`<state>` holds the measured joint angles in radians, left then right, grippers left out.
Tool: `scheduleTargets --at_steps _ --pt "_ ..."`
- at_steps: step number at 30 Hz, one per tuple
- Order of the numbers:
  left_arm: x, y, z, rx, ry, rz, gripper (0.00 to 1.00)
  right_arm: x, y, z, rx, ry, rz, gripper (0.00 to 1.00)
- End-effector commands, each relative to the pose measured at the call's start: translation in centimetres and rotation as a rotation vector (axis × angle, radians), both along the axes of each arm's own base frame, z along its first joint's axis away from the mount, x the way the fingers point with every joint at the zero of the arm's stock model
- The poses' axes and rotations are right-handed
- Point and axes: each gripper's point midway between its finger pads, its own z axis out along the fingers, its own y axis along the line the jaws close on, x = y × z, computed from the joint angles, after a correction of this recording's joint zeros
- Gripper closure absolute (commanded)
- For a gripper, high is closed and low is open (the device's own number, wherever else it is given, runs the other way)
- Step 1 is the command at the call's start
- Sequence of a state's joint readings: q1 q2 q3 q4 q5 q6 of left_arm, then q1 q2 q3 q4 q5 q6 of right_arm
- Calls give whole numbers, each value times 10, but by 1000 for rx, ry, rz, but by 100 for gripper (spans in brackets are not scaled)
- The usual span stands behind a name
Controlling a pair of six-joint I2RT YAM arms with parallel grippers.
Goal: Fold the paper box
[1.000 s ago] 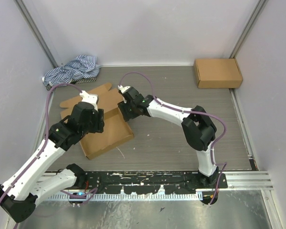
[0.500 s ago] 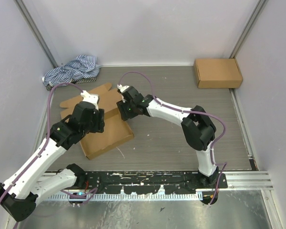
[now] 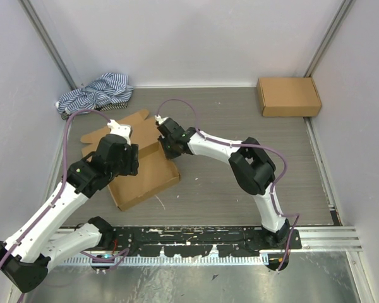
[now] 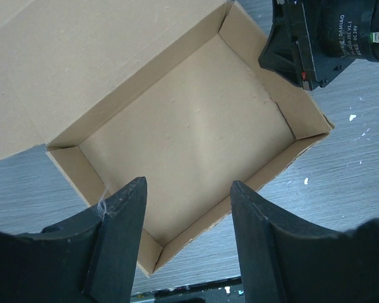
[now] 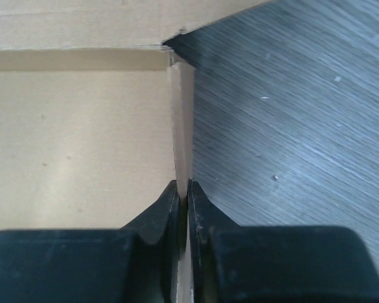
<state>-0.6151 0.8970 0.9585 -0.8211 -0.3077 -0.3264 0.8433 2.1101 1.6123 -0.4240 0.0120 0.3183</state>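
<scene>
1. Left fingers (image 4: 120, 240) are spread above the open tray, holding nothing.
2. The paper box (image 3: 145, 180) sits left of centre on the worktop (image 3: 240, 113), a shallow brown tray with its walls raised.
3. Right fingers (image 5: 158, 221) pinch its right wall near the far corner. Closing the lid likely comes next.
4. The lid panel (image 3: 123, 126) lies flat beyond.
</scene>
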Motion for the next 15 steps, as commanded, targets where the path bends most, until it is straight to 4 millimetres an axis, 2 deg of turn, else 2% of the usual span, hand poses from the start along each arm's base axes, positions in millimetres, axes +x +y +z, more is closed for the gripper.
scheduleTargets --at_steps 1,4,6,7,10,13,14,15 --pt "0 1 -7 7 15 11 38 16 -31 34 -52 -111 -151 91" --pt "1 0 -7 -4 21 24 36 14 -73 38 -119 -155 -254 93" --pt "4 -3 -6 -31 21 57 36 8 -103 35 -153 -154 -316 93" --pt "7 -5 -8 -53 16 77 36 7 -113 38 -154 -160 -345 93" --pt "22 -21 -15 -136 5 121 37 -7 -151 31 -208 -159 -425 93" --pt "41 -39 -24 -187 7 141 38 -20 -172 31 -218 -162 -473 93" --pt "47 -45 -33 -177 30 144 38 -23 -177 32 -213 -163 -491 92" --pt "52 -49 -37 -171 45 141 38 -27 -180 33 -212 -162 -502 85"
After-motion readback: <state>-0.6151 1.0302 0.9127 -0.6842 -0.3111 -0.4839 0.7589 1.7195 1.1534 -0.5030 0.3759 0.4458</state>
